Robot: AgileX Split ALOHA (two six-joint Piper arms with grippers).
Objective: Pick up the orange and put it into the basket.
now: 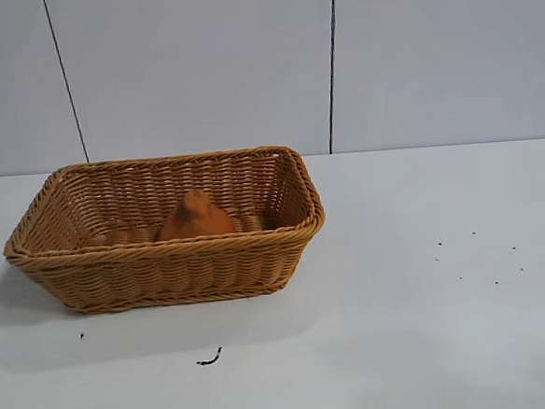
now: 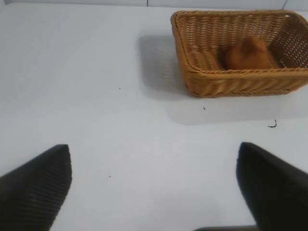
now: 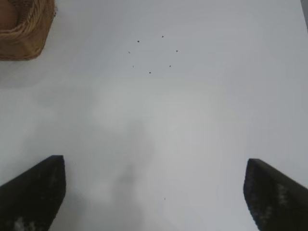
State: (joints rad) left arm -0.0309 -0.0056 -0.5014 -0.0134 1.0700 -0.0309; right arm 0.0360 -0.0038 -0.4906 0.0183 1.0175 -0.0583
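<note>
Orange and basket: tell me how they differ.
Size: the orange is far smaller than the basket and sits inside it. Shape: the orange is a rounded lump with a bumpy neck pointing up; the basket is rectangular with flared sides. Surface: the orange looks matte and solid, while the basket is woven wicker with a braided rim. Both are warm orange-brown tones. The left gripper and right gripper are open over bare table, away from both.

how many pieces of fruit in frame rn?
1. A dull-orange, pear-shaped orange lies inside the tan woven wicker basket, near its middle. The front wall hides part of the floor, so a smaller piece could be hidden. None on the white table.
</note>
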